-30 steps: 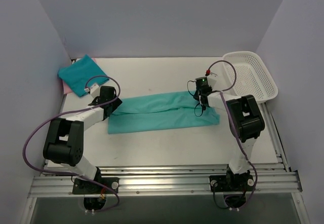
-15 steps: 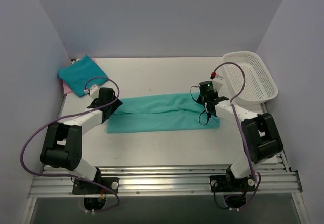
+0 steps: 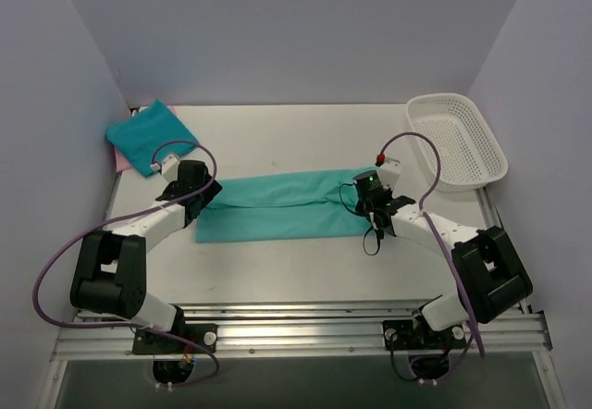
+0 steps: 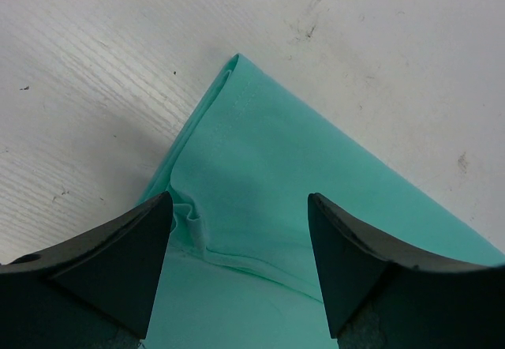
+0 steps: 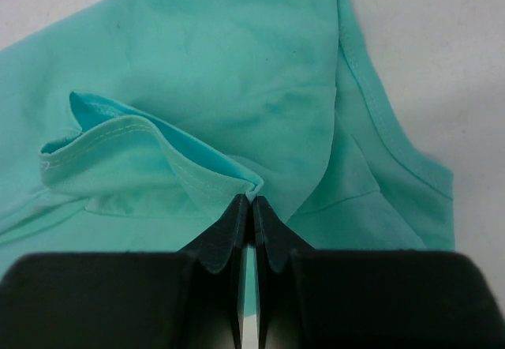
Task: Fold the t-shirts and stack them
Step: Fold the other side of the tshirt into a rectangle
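My right gripper point(image 5: 252, 203) is pinched shut on a raised fold at the right end of the teal t-shirt point(image 5: 237, 73), with the hemmed edge curling up just left of the fingertips. The wrist view does not let me tell whether I have every layer or only the top one. I would check that on the lift: if the lower layers sag away, the fold will come out crooked.

My left gripper point(image 4: 238, 207) stands with its jaws wide apart and nothing in them, straddling the shirt's left end, where a small pucker sits by the left finger. That shirt lies as a long narrow strip across the middle of the table point(image 3: 296, 141), left to right.

As I judge it, the step in hand is bringing the right end over onto the left to halve the strip. To do that well I should:
- raise the cloth only just clear
- carry it straight along the strip's length
- let the left side anchor its corner so the thin knit does not drag

The fabric is soft, matte and limp, with stitched hems. It creases easily and holds no shape of its own.

Toward the far left corner a folded teal t-shirt point(image 3: 148, 136), squarish and flat, rests on a pink t-shirt point(image 3: 117, 156) that shows only as an edge. At the far right corner sits a white mesh basket point(image 3: 499, 164), rigid and perforated.
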### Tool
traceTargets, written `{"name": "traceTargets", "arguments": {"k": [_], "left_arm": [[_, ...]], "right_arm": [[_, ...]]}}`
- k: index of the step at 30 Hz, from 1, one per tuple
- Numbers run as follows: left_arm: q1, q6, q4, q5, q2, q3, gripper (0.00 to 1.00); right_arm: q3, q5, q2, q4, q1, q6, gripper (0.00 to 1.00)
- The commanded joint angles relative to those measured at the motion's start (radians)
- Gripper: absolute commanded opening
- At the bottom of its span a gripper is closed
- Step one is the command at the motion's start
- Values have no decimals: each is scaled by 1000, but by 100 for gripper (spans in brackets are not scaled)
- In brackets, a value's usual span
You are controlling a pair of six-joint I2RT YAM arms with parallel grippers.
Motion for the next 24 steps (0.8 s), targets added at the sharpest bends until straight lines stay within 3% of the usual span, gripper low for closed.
{"name": "traceTargets", "arguments": {"k": [1, 12, 19, 21, 24], "left_arm": [[5, -4, 36, 11, -30, -1, 78], [5, -6, 39, 4, -19, 3, 78], [5, -4, 39, 9, 1, 14, 78], [3, -6, 39, 6, 5, 12, 78], [5, -6, 39, 8, 15, 14, 78]], "right_arm": [[-22, 68, -58, -52, 34, 43, 0], [-60, 200, -123, -197, 126, 163, 0], [-56, 196, -131, -322, 134, 322, 0], [-54, 191, -112, -346, 134, 344, 9], [-74, 168, -104, -352, 145, 359, 40]]}}
